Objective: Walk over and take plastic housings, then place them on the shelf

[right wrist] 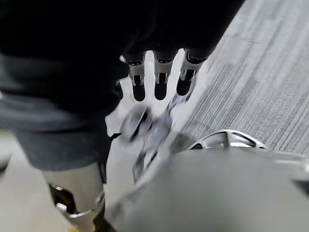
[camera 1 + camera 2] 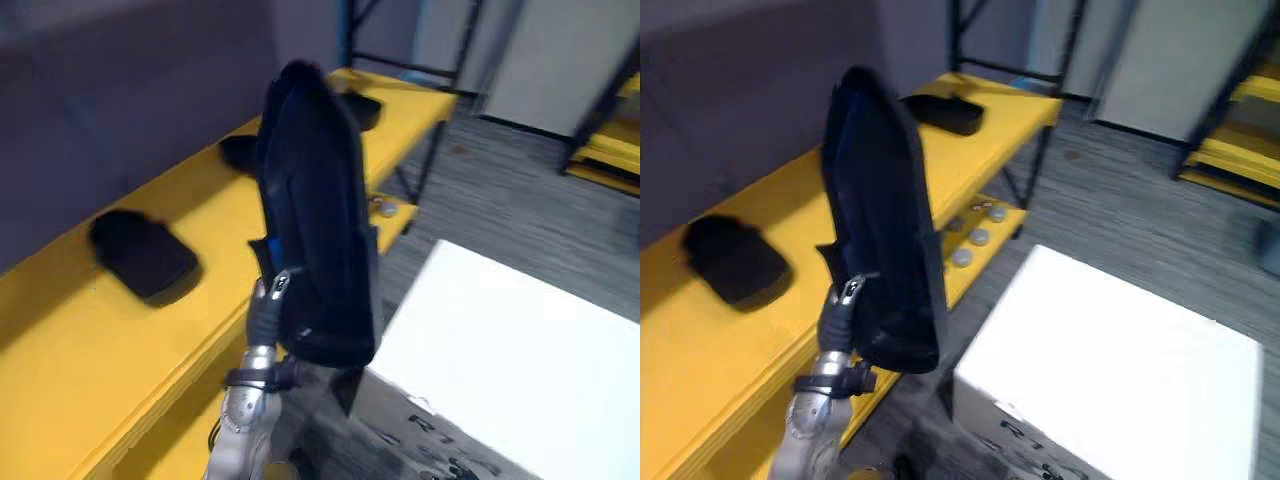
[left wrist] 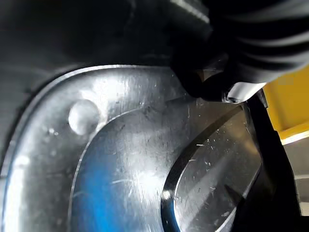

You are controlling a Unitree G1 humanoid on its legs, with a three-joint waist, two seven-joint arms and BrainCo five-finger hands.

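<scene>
Plastic housing [image 2: 315, 220], dark and long, stands nearly upright on the end of the robot's left arm, raised above the near edge of the yellow shelf [image 2: 90, 340]. The left robot hand [image 3: 260, 48] sits against the housing's glossy inner side, and holds it. Three more dark housings lie flat on the shelf top: one at the near left [image 2: 145, 255], one further along and partly hidden behind the raised housing [image 2: 240, 150], and one at the far end [image 2: 945, 112]. Small round metal parts [image 2: 975, 235] rest on a lower level of the shelf. A white box [image 2: 510, 370] stands on the grey carpet [image 2: 500, 190] to the right. The right robot hand [image 1: 161, 79] hangs over the carpet, fingers straight and slightly apart, holding nothing
</scene>
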